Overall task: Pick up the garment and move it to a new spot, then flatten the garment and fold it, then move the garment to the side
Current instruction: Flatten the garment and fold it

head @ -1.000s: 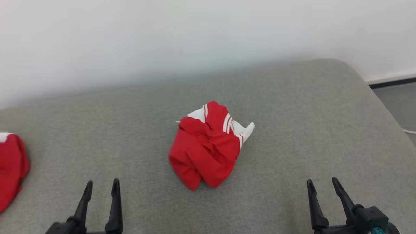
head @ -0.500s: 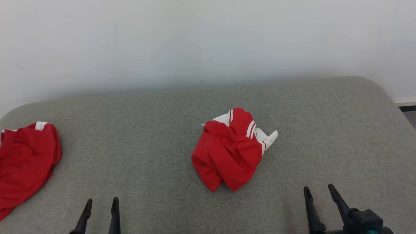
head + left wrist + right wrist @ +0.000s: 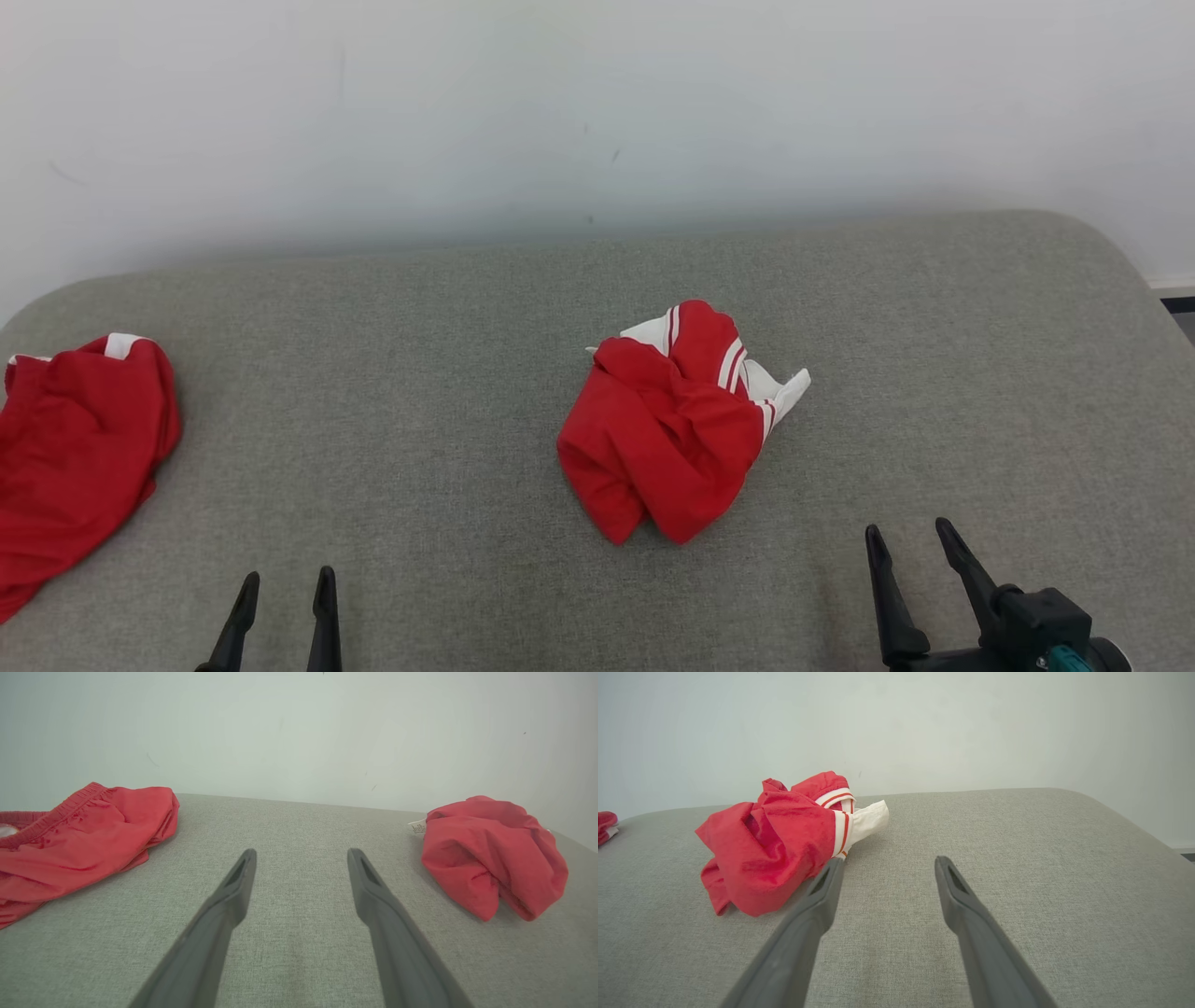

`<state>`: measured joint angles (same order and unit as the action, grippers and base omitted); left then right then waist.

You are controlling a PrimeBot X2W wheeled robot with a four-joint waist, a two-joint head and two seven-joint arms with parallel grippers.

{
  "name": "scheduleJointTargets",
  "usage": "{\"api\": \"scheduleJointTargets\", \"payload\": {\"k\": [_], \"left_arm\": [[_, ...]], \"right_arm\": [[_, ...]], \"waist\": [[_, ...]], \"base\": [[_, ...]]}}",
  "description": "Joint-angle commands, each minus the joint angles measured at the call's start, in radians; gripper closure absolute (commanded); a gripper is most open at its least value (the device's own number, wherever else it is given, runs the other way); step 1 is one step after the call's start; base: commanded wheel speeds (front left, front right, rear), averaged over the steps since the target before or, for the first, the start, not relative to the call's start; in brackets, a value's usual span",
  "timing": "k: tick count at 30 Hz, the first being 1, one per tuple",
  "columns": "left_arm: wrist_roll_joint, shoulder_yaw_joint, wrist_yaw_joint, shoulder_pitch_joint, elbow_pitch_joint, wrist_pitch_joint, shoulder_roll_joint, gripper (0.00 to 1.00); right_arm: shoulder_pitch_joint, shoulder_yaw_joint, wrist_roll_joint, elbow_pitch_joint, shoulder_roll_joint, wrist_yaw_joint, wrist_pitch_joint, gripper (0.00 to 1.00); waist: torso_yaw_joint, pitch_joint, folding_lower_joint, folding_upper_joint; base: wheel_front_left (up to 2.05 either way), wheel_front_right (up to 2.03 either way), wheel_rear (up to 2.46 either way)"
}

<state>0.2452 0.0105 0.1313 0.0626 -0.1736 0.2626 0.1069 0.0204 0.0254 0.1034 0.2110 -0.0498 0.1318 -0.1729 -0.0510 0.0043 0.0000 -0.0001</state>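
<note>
Note crumpled red thin-fabric garment with white striped trim (image 3: 667, 429), bunched into a rounded heap near the middle of the grey coarse-weave upholstered surface (image 3: 420, 392). Record left gripper (image 3: 288, 577) and right gripper (image 3: 907, 530) both spread wide, empty, well short of the heap. See second red garment with ribbed waistband (image 3: 75, 457), slack at far left.

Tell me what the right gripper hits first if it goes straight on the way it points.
Likely the bare grey cushion or, past it, the white wall. The right gripper, open, points past the crumpled red garment, which lies to its left, off that line. Depth is unclear.
</note>
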Motion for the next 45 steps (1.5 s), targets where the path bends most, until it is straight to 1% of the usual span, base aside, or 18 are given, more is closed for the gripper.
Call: {"api": "scheduleJointTargets", "payload": {"k": [1, 6, 8, 11, 16, 19, 22, 24, 30, 33, 35, 39, 40, 45], "left_arm": [[0.002, -0.001, -0.002, 0.007, 0.002, 0.003, -0.001, 0.0], [0.001, -0.011, -0.001, -0.002, -0.001, 0.003, 0.001, 0.0], [0.003, -0.015, -0.001, -0.008, -0.002, 0.003, 0.005, 0.0], [0.005, -0.022, -0.001, -0.018, 0.002, 0.003, 0.01, 0.0], [0.01, -0.037, -0.001, -0.03, 0.006, 0.003, 0.014, 0.0], [0.015, -0.05, -0.001, -0.044, 0.004, 0.003, 0.014, 0.0], [0.018, -0.068, -0.001, -0.056, 0.0, 0.003, 0.019, 0.0], [0.023, -0.078, -0.001, -0.064, -0.004, 0.003, 0.021, 0.0], [0.03, -0.099, -0.001, -0.078, -0.012, 0.003, 0.024, 0.0], [0.029, -0.108, -0.001, -0.081, -0.016, 0.003, 0.025, 0.0], [0.03, -0.111, -0.001, -0.081, -0.018, 0.003, 0.026, 0.0], [0.03, -0.121, -0.002, -0.079, -0.022, 0.003, 0.025, 0.0], [0.03, -0.125, -0.002, -0.078, -0.021, 0.003, 0.027, 0.0], [0.033, -0.127, -0.001, -0.072, -0.017, 0.003, 0.034, 0.0]], "right_arm": [[-0.008, 0.001, -0.005, -0.001, -0.001, -0.002, 0.006, 0.0], [-0.072, 0.006, -0.017, -0.03, -0.001, -0.002, 0.049, 0.0], [-0.118, 0.002, -0.013, -0.036, -0.001, -0.002, 0.095, 0.0], [-0.213, -0.013, 0.006, -0.021, -0.001, -0.002, 0.191, 0.0], [-0.375, -0.067, 0.036, 0.07, -0.001, -0.002, 0.416, 0.0], [-0.459, -0.111, 0.065, 0.156, -0.001, -0.002, 0.547, 0.0], [-0.535, -0.152, 0.068, 0.228, -0.001, -0.002, 0.627, 0.0], [-0.573, -0.166, 0.065, 0.273, 0.0, -0.002, 0.66, 0.0], [-0.656, -0.184, 0.042, 0.414, -0.001, -0.002, 0.729, 0.0], [-0.678, -0.196, 0.032, 0.481, -0.001, -0.002, 0.736, 0.0], [-0.684, -0.2, 0.029, 0.504, -0.001, -0.002, 0.735, 0.0], [-0.705, -0.201, 0.024, 0.589, -0.001, -0.002, 0.709, 0.0], [-0.723, -0.202, 0.04, 0.624, -0.001, -0.002, 0.677, 0.0], [-0.767, -0.203, 0.077, 0.706, -0.001, -0.002, 0.597, 0.0]], "waist": [[0.001, 0.001, 0.0, 0.0001], [0.004, 0.005, 0.0, 0.0001], [0.005, 0.011, 0.0, 0.0001], [0.008, 0.023, 0.0, 0.0001], [0.023, 0.046, 0.0, 0.0001], [0.037, 0.061, 0.0, 0.0001], [0.054, 0.077, 0.0, 0.0001], [0.064, 0.086, 0.0, 0.0001], [0.089, 0.099, 0.0, 0.0001], [0.101, 0.1, 0.0, 0.0001], [0.105, 0.1, 0.0, 0.0001], [0.121, 0.095, 0.0, 0.0001], [0.13, 0.093, 0.0, 0.0001], [0.142, 0.092, 0.0, 0.0001]], "base": [[0.0, 0.0, 0.0], [0.0, 0.0, 0.0], [0.0, 0.0, 0.0], [0.0, 0.0, 0.0], [0.0, 0.0, 0.0], [0.0, 0.0, 0.0], [0.0, 0.0, 0.0], [0.0, 0.0, 0.0], [0.0, 0.0, 0.0], [0.0, 0.0, 0.0], [0.0, 0.0, 0.0], [0.0, 0.0, 0.0], [0.0, 0.0, 0.0], [0.0, 0.0, 0.0]]}}
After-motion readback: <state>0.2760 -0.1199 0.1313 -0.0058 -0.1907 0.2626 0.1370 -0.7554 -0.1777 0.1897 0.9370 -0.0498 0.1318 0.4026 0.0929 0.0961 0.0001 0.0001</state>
